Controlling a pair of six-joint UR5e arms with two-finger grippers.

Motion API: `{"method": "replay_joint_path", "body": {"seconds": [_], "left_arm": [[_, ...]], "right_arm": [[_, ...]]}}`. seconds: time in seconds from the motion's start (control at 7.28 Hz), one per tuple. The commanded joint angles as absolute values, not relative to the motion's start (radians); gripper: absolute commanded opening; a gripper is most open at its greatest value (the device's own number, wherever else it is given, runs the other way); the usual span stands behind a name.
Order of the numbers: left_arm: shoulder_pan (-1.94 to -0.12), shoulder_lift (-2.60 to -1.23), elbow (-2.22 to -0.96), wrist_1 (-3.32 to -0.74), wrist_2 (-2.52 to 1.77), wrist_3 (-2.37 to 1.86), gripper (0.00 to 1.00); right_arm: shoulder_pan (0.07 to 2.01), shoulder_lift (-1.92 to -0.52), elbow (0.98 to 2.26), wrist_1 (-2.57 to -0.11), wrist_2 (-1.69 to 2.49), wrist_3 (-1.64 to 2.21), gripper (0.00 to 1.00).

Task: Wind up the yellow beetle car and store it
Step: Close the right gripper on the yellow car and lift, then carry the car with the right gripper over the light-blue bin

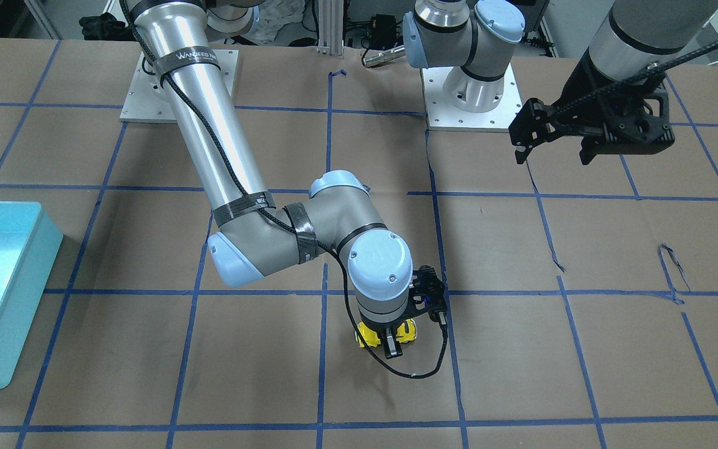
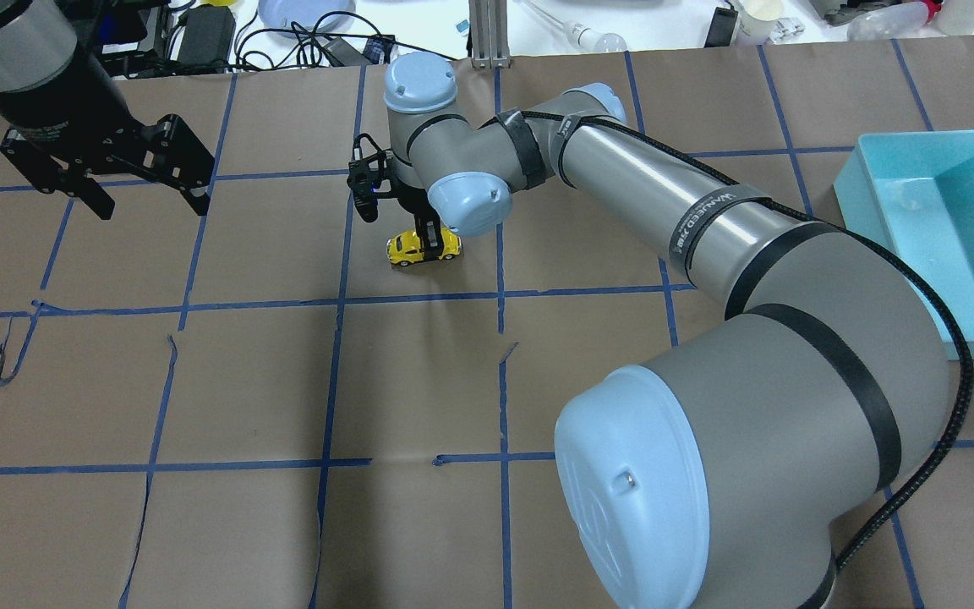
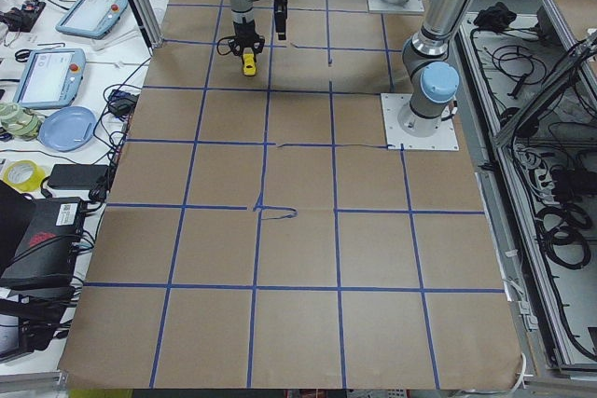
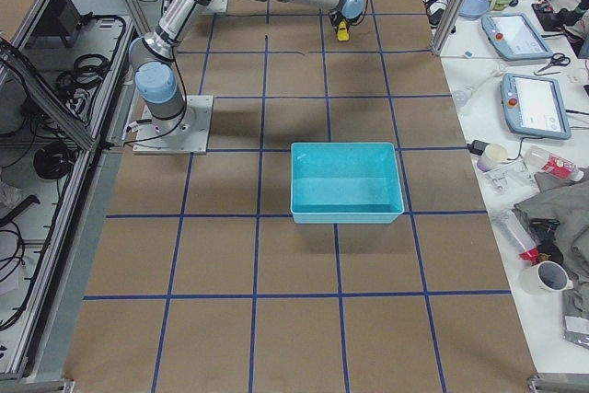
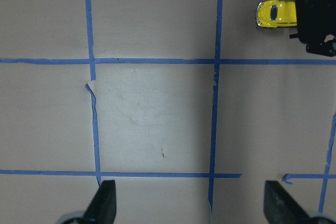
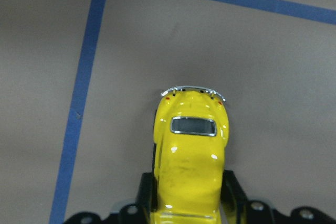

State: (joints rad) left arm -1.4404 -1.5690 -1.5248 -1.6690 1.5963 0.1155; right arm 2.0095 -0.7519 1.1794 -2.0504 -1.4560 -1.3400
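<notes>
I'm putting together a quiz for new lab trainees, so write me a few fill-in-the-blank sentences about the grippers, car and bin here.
The right gripper is closing on the car, whose colour is ___.
The left gripper holds nothing; its jaws stand ___.
The bin is ___; the car is outside it.
The tape lines on the table are ___.
Missing words: yellow, open, empty, blue.

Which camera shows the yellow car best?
The right wrist camera: the car looks big, window and bumper clear. Overhead and left wrist views show it small; front view half hides it; side views show specks.
</notes>
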Motion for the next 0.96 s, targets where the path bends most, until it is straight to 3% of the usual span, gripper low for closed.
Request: {"method": "replay_joint_path", "body": {"seconds": [0.0, 0.27, 0.82], "left_arm": [[-1.442, -1.571, -1.525, -1.669, 1.597, 0.117, 1.00], [-1.440, -1.571, -1.525, -1.669, 1.597, 0.115, 1.00], [-1.443, -1.586, -1.523, -1.669, 1.591, 0.115, 1.00]], "right_arm": [[2.006, -0.794, 1.186, -2.046, -1.485, -1.344, 0.10], [1.955, -0.868, 1.219, -2.034, -1.543, -1.347, 0.10], [1.682, -1.092, 1.431, -2.033, -1.546, -1.535, 0.09]]}}
